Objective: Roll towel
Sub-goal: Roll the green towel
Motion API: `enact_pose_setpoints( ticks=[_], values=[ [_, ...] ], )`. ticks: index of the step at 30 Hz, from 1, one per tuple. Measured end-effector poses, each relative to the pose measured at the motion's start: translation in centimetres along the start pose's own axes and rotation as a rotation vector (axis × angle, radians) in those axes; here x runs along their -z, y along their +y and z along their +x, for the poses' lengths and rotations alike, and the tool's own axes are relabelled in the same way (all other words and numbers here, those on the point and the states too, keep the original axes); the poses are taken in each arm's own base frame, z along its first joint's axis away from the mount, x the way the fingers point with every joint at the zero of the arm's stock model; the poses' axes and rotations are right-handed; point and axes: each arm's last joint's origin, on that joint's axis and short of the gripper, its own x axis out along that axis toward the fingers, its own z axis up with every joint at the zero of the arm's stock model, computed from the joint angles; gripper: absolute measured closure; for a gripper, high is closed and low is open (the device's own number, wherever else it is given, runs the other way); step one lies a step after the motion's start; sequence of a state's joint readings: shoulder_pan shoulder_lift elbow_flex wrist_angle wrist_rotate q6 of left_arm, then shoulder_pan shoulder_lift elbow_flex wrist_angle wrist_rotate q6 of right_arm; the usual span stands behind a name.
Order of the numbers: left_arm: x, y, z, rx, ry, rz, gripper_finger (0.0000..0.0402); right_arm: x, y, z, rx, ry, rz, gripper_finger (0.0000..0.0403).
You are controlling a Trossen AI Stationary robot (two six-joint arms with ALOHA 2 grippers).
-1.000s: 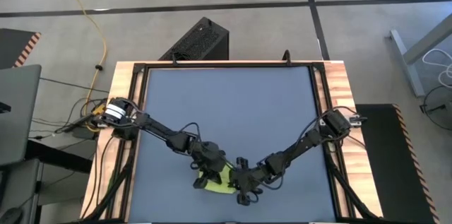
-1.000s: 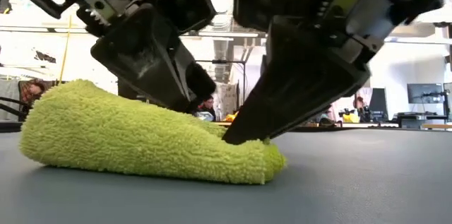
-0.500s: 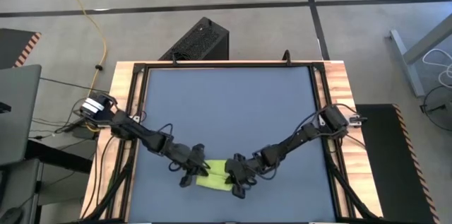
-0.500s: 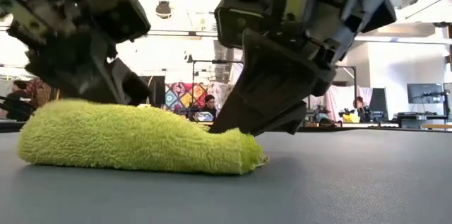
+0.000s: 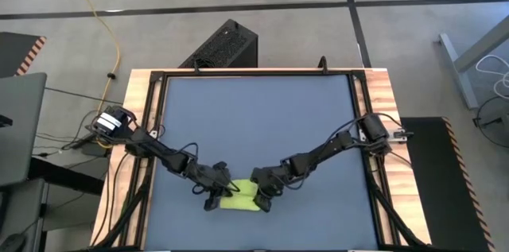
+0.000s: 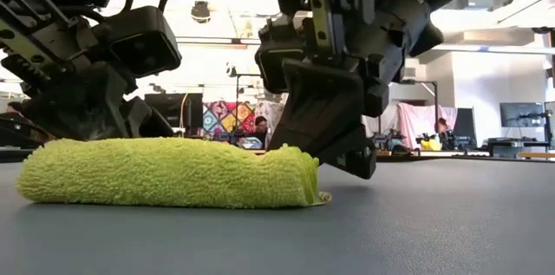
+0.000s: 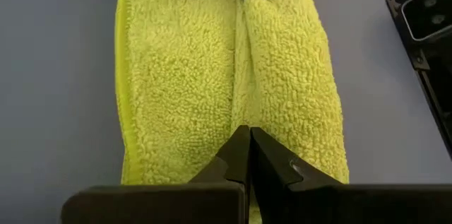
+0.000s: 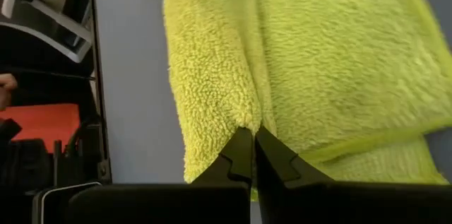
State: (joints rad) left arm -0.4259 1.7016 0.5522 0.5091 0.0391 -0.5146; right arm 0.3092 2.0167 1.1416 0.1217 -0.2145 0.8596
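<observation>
Two dark, slender arms are seen from above, each built of short black segments joined at rounded joints. Thin black cables are looped loosely along both arms, standing clear of the links near the joints. A white cylindrical band is carried at the far end of the left arm, away from its jaws; a pale fitting is seen at the same place on the right arm. The left gripper (image 7: pixel 248 155) ends in two matte black, wedge-shaped fingers tapering to narrow tips. The right gripper (image 8: pixel 248 155) is formed alike. In the low view, boxy black housings with angular faces are shown above the jaws.
</observation>
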Motion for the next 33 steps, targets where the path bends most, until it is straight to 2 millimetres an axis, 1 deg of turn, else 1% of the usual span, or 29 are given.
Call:
enact_pose_setpoints(
  ticks=[3,6,10,13,16,18,23,26,29,33],
  values=[
    [0.0,0.0,0.0,-0.003,0.002,-0.027,0.0401,-0.4,-0.7,-0.2,0.012,0.021,0.021,0.0381],
    [-0.4,-0.3,-0.4,-0.019,-0.042,-0.016,0.0401,-0.8,-1.2,-0.4,0.021,0.028,0.035,0.0382],
    [-1.9,-0.9,-2.0,-0.082,-0.159,0.033,0.0401,-1.1,-1.7,-0.5,0.03,0.037,0.046,0.0382],
    [-2.5,-1.1,-3.3,-0.116,-0.176,0.055,0.0401,-1.3,-1.9,-0.6,0.032,0.041,0.038,0.0382],
    [-3.4,-1.7,-4.4,-0.109,-0.243,0.065,0.0401,-1.5,-2.2,-0.7,0.039,0.041,0.036,0.0382],
    [-3.9,-2.3,-4.6,-0.086,-0.279,0.08,0.0401,-1.7,-2.4,-0.8,0.042,0.04,0.034,0.0382],
    [-3.9,-3.6,-3.7,-0.052,-0.254,0.145,0.0399,-2.0,-2.8,-0.9,0.05,0.036,0.032,0.0382],
    [-4.2,-4.2,-2.8,-0.004,-0.226,0.156,0.0381,-2.2,-3.0,-1.0,0.05,0.034,0.034,0.0382],
    [-4.5,-4.7,-1.5,0.061,-0.161,0.196,0.0344,-2.3,-3.0,-1.0,0.042,0.038,0.033,0.0382],
    [-4.6,-4.9,0.2,0.037,-0.024,0.251,0.0273,-2.3,-3.1,-1.0,0.041,0.038,0.032,0.0382]
  ],
)
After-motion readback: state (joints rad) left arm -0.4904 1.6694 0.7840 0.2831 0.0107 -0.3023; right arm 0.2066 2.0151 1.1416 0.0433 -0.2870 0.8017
